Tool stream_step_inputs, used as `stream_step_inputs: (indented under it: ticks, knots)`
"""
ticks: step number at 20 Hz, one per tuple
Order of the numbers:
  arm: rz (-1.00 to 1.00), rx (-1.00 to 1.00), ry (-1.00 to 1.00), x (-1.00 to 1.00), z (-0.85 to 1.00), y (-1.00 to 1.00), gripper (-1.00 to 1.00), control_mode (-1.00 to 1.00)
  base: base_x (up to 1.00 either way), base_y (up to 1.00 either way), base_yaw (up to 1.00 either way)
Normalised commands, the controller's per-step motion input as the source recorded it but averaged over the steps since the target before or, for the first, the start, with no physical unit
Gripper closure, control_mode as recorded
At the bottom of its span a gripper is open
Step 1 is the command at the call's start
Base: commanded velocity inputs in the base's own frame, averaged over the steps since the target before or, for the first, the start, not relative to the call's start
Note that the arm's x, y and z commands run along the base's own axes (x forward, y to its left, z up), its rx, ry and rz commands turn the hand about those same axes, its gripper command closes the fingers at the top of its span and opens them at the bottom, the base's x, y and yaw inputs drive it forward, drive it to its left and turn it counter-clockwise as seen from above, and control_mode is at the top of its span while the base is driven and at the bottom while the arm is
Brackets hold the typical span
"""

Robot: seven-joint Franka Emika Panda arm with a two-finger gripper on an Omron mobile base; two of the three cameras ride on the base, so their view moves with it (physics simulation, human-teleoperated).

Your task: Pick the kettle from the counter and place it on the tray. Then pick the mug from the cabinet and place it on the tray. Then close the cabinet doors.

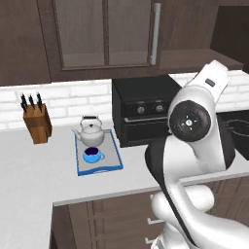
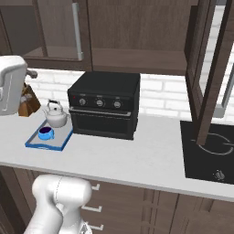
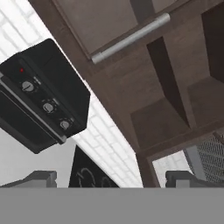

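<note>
Kettle (image 1: pixel 91 132) and mug (image 1: pixel 92 155) on tray (image 1: pixel 115 148) (kettle behind)

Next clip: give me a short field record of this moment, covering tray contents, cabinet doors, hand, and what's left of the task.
tray contents: kettle and mug both sit on the tray, mug in front of the kettle
tray location: on the counter, left of the black oven
cabinet doors: left door shut; right door swung open, edge toward the camera
hand: hand open, holding nothing, facing the open cabinet
left to do: close the open door
</note>
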Motion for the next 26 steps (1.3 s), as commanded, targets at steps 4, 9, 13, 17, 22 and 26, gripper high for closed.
stream_step_inputs:
  ticks: [4, 9, 13, 17, 22, 26]
  knots:
    - [0.00, 0.00, -0.01, -0.36, 0.00, -0.33, -1.00, -1.00, 0.00, 0.00, 0.00]
    - [0.00, -0.02, 0.00, -0.35, 0.00, -0.62, -1.00, -1.00, 0.00, 0.00, 0.00]
    - [0.03, 0.00, 0.02, -0.18, 0.00, -0.87, -1.00, -1.00, 0.00, 0.00, 0.00]
    - [0.03, 0.00, 0.04, -0.01, 0.00, -0.95, -1.00, -1.00, 0.00, 0.00, 0.00]
    - [-0.13, -0.03, 0.13, 0.03, -0.02, -0.86, -1.00, -1.00, 0.00, 0.00, 0.00]
    - [-0.36, -0.01, 0.27, 0.00, -0.03, -0.95, -1.00, -1.00, 0.00, 0.00, 0.00]
